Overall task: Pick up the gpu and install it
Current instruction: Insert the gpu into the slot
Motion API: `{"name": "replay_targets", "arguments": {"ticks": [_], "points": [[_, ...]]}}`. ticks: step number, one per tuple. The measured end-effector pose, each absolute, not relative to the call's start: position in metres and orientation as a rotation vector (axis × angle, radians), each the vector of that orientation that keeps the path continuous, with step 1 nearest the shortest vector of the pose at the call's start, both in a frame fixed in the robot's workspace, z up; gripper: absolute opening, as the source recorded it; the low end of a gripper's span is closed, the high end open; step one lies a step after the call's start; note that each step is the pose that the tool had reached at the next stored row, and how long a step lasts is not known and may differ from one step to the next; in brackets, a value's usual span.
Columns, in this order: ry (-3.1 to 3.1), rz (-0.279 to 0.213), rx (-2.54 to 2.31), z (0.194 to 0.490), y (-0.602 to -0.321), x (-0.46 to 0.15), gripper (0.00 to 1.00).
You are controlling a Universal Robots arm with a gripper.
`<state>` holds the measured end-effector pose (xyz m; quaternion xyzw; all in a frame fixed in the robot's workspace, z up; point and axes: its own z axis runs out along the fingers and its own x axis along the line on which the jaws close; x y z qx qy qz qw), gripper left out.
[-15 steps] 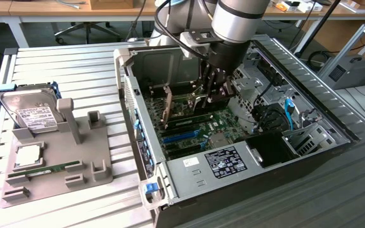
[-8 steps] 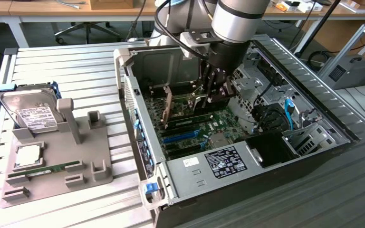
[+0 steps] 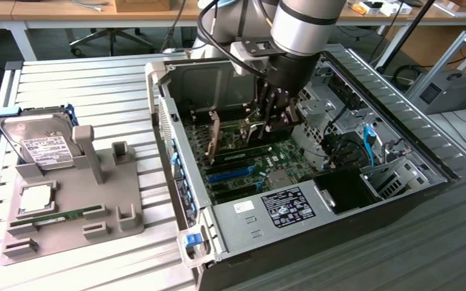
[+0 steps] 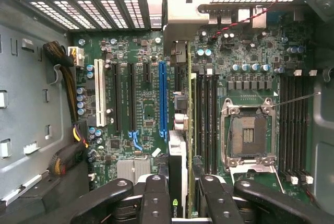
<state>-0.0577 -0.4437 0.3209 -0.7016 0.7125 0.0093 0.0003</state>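
Judged the step in hand as the seating of the gpu (image 4: pixel 177 153) into an expansion slot of the motherboard (image 4: pixel 146 125). Gripped it edge-on with the gripper (image 4: pixel 181 182), fingers (image 4: pixel 156 198) closed on both faces of the card. Found the card inside the open computer case (image 3: pixel 298 224), standing upright just above the board, beside the blue slot (image 4: pixel 163 93) and between it and the memory slots (image 4: pixel 206 114). Could not tell whether its lower edge already touched a slot.

To do this well, probably needed to hold the long edge of the card parallel with the slot and the contact edge exactly over the opening, not over the blue one beside. Needed also to guide the silver bracket end toward the rear wall of the case. Best pressed straight down, gently and without tilt, because a skewed card could jam or bend. Better also to stay apart from the cables (image 4: pixel 68 85) at the side wall.

Stood almost vertical over the case in the exterior view, arm (image 3: pixel 302 24) entering from above, wrist pointing down, gripper low among the parts.
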Motion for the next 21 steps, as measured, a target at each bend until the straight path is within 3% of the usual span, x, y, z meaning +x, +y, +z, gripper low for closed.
{"name": "replay_targets", "arguments": {"ticks": [21], "points": [[2.237,0.029,-2.205,0.296,-0.448,-0.059,0.27]]}}
